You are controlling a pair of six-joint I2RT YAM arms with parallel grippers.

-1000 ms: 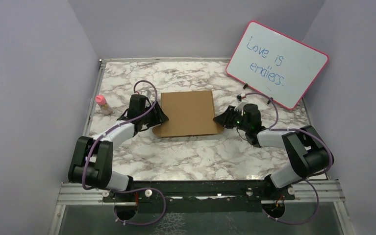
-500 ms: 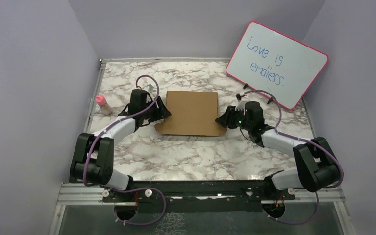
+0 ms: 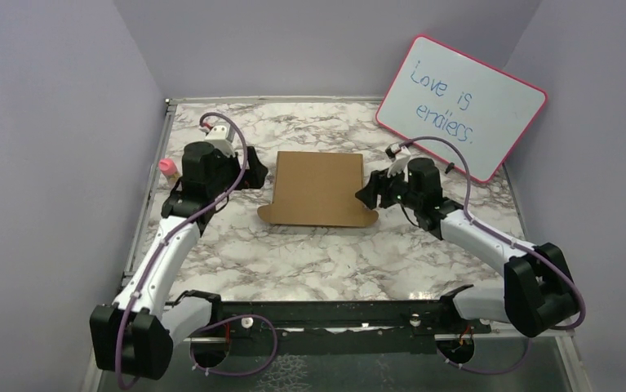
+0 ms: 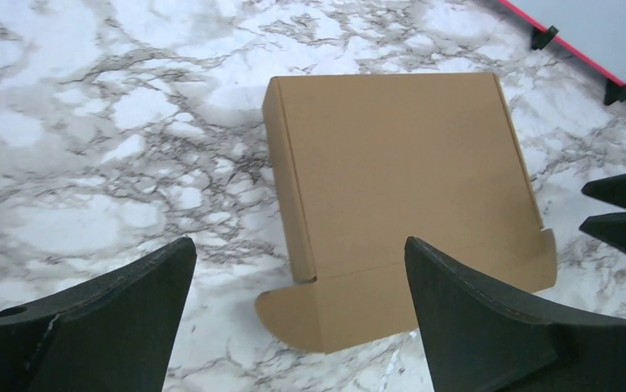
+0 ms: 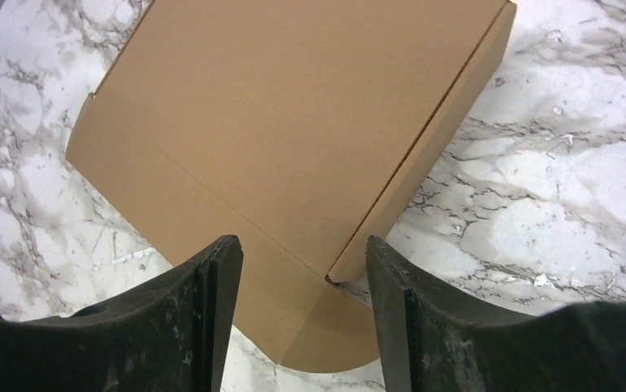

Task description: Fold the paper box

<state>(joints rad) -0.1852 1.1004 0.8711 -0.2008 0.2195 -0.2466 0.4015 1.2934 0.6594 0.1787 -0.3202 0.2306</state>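
Observation:
The paper box (image 3: 316, 189) lies flat on the marble table, lid down, with a front flap with rounded corners spread out along its near edge. My left gripper (image 3: 254, 170) hangs raised, just left of the box and apart from it, jaws wide open and empty. In the left wrist view the box (image 4: 399, 180) lies below and ahead of the left gripper (image 4: 299, 245). My right gripper (image 3: 366, 194) hovers at the box's near right corner, open and holding nothing. The right wrist view shows that corner of the box (image 5: 293, 122) beneath the right gripper (image 5: 302, 241).
A pink-framed whiteboard (image 3: 462, 106) leans against the wall at the back right, close behind the right arm. A small pink-capped bottle (image 3: 168, 170) stands near the table's left edge, beside the left wrist. Walls close in on three sides.
Both grippers have opened and come off the box's sides. The left arm has drawn back to the left and risen; the right gripper has lifted slightly. The box has shifted a little right.

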